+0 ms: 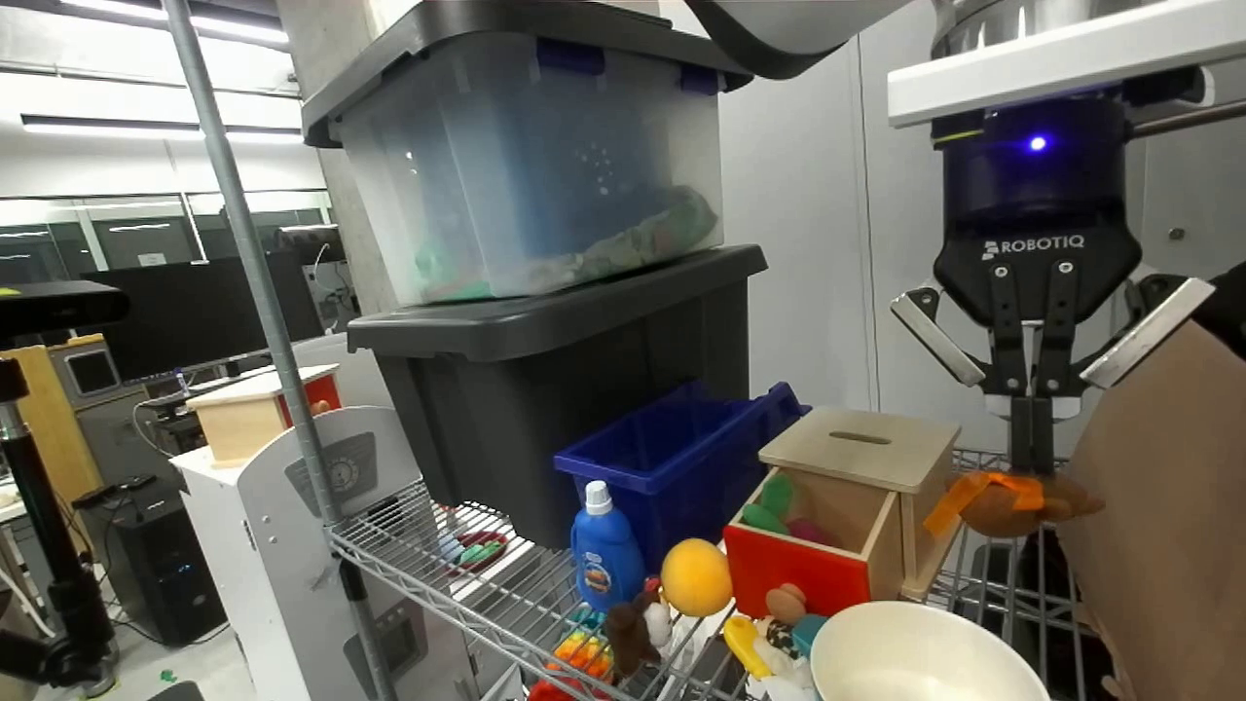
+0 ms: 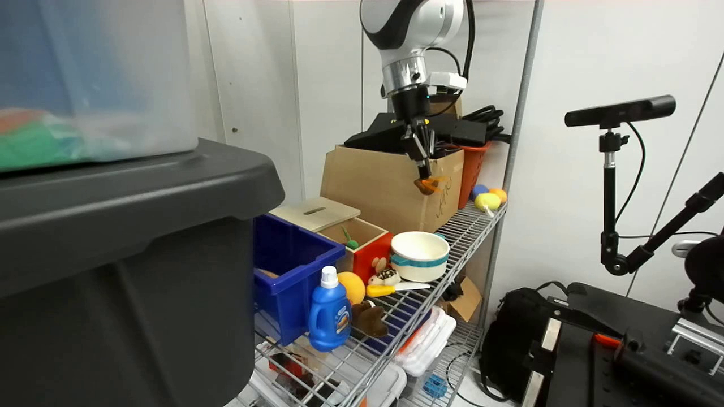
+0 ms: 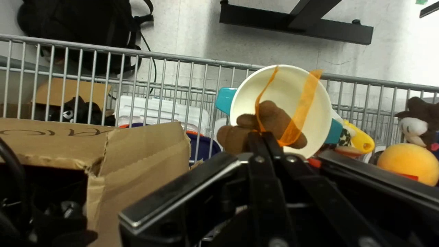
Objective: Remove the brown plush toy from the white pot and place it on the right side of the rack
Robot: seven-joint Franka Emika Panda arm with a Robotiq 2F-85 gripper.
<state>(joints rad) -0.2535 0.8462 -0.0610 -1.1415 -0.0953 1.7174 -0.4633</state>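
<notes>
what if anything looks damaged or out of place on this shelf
The large brown cardboard box on the silver metal wire rack looks damaged: in the wrist view, its upper corner, where two side panels meet, appears ragged and torn rather than cleanly edged.

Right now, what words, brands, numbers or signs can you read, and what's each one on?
"ROBOTIQ": on the black two-fingered claw.
Blue plastic bottle with white cap: label too small to read.
Brown cardboard box: black handwriting, not clear enough to read.
</notes>
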